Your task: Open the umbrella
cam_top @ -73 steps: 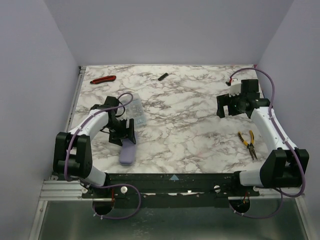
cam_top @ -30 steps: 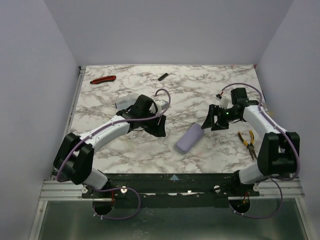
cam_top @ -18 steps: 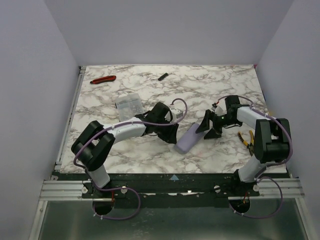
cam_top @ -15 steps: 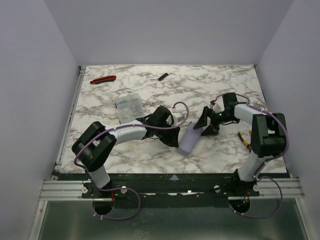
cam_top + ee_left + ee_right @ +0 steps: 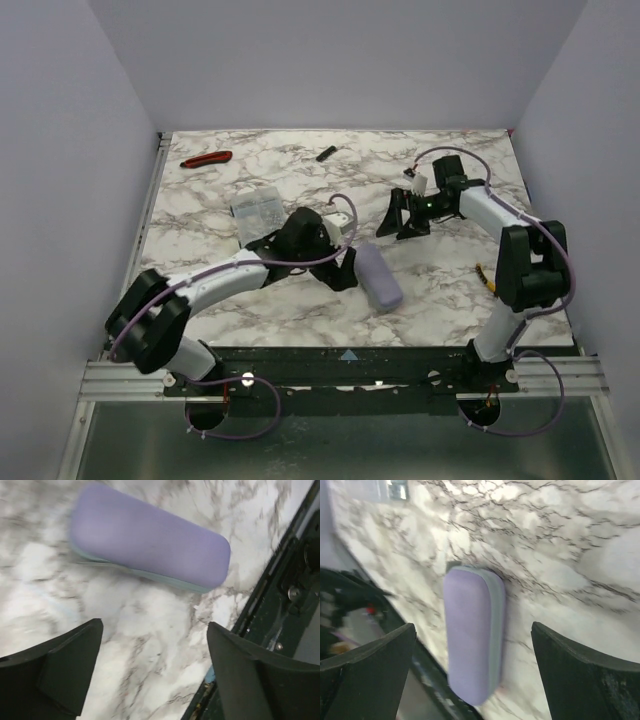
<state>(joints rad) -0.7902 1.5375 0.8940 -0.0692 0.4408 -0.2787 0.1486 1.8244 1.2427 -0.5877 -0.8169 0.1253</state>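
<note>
The collapsed umbrella (image 5: 380, 277) is a lavender pill-shaped oblong lying flat on the marble table near the front middle. My left gripper (image 5: 346, 268) is open just left of it and does not hold it. In the left wrist view the umbrella (image 5: 150, 545) lies beyond my open gripper (image 5: 155, 625), with bare marble between the fingers (image 5: 55, 670). My right gripper (image 5: 404, 215) is open, behind and to the right of the umbrella, apart from it. In the right wrist view the umbrella (image 5: 472, 645) lies lengthwise ahead of the open gripper (image 5: 472, 626).
A clear plastic box (image 5: 258, 210) of small parts sits just behind my left arm. A red-handled tool (image 5: 206, 158) and a small black piece (image 5: 325, 153) lie at the back. Yellow pliers (image 5: 487, 278) lie by the right arm. The table's front edge rail (image 5: 280, 595) is close to the umbrella.
The umbrella has swung round on the table and now slants the other way. My right gripper has pulled back from it toward the far side. My left gripper stays beside it.
</note>
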